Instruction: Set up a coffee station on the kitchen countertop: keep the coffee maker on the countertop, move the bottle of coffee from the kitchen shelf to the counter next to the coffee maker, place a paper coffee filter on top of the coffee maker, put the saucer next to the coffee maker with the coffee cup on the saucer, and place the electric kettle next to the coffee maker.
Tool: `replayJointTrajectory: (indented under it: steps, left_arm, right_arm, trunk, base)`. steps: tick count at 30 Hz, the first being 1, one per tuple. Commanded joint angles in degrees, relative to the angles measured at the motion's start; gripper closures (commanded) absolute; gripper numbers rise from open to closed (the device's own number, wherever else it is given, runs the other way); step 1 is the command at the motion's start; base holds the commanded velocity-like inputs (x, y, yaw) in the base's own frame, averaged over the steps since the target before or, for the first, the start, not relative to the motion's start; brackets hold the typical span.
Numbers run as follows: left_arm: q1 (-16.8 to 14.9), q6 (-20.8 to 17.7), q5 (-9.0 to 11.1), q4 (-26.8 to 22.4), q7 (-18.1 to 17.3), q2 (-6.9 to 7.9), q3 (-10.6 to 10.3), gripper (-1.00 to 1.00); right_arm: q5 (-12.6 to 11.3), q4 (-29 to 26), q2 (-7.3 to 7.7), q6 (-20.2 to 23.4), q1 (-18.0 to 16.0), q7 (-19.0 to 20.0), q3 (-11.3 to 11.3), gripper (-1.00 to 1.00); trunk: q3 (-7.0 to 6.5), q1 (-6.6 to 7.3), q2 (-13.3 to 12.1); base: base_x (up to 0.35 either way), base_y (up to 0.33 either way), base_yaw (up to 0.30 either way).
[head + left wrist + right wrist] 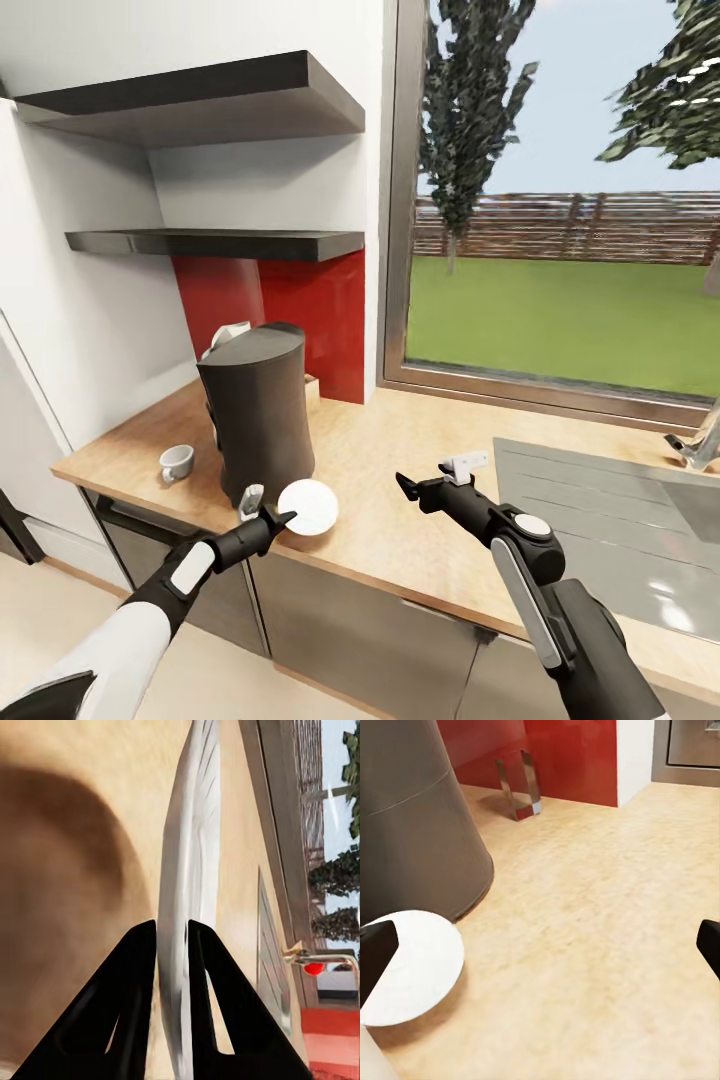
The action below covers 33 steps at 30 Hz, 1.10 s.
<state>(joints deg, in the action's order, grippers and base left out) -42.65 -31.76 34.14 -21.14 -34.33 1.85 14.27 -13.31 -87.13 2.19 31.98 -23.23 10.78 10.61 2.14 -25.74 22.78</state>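
Head view: the left claw (262,517) grips the white saucer (308,506) by its rim near the front edge of the wooden bench (400,470), at about 5 o'clock from the dark coffee maker (258,415). The saucer sits just beside the machine's base and close to the bench's front lip. A white coffee cup (177,463) stands on the bench at the machine's 9 o'clock, near the left end of the bench, apart from the saucer.

The right claw (422,485) hovers spread wide and empty over bare wood between the coffee maker and the grey sink drainer (600,500), which lies at its 3 o'clock. A broad stretch of open bench runs from the machine toward the window (565,200) at 2 o'clock. Two dark shelves (215,243) hang on the wall above the machine.

In the left wrist view, the black fingers (135,990) pinch the saucer (187,892) edge-on, one on each face of the disc, with bench wood (75,870) behind.

In the right wrist view, the saucer (416,964) lies just beside the coffee maker's grey flank (420,825); whether they touch cannot be told. Bare bench (600,922) extends to the red splashback (562,757), where a small metal stand (519,784) rests.
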Motion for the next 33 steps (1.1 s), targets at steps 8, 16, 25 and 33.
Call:
replayJointTrajectory:
  steps: [8,16,25,33]
  left_arm:
    - [-0.14,1.99,0.37,1.41,3.36,-1.02,0.7,1.0]
    - [-0.15,2.05,0.3,1.67,3.74,-1.86,0.76,1.0]
    - [-0.15,2.05,0.39,1.72,3.74,-1.93,0.81,1.0]
    - [-0.15,2.05,0.32,1.77,3.74,-2.8,0.77,1.0]
  right_arm:
    - [-0.14,-0.06,0.01,0.28,-0.06,0.03,0.02,-1.0]
    - [-0.1,-0.06,0.03,0.28,-0.06,0.02,0.02,-1.0]
    - [-0.07,-0.06,0.03,0.28,-0.06,0.02,0.02,-1.0]
    - [-0.05,-0.06,0.06,0.3,-0.06,0.01,0.02,-1.0]
  trunk:
    - [0.13,-0.04,0.14]
    - [0.13,-0.04,0.14]
    - [0.13,-0.04,0.14]
    - [0.13,-0.04,0.14]
  base:
    - [0.0,0.0,0.0]
    - [0.076,0.0,0.0]
    - [0.055,-0.009,0.0]
    - [0.045,-0.01,0.0]
